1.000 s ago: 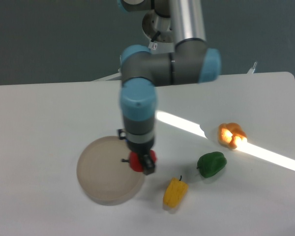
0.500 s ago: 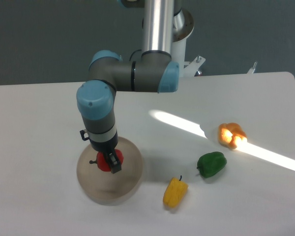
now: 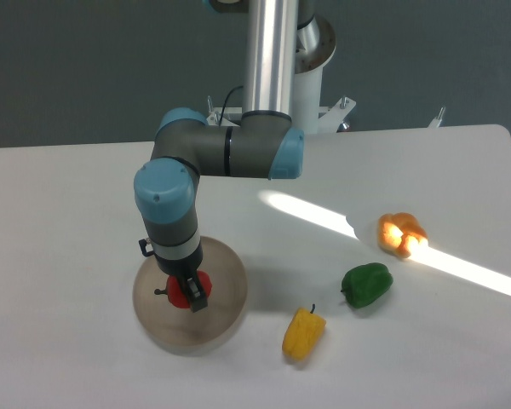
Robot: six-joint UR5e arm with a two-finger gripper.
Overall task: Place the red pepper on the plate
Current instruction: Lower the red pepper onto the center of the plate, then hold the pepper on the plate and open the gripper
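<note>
Red pepper (image 3: 184, 290) sits pinched in the gripper (image 3: 190, 293), stem pointing left, directly over the plate (image 3: 223, 281) middle; straight down is the only way left to go

A hard sunlit streak crosses the table (image 3: 85, 196), overexposing the orange pepper (image 3: 401, 234); the picture is slightly soft.

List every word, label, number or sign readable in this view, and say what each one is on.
None: no readable text appears anywhere.
The arm, gripper, red pepper, plate, yellow pepper, green pepper, orange pepper and table show no lettering, labels or numbers at this resolution.
</note>
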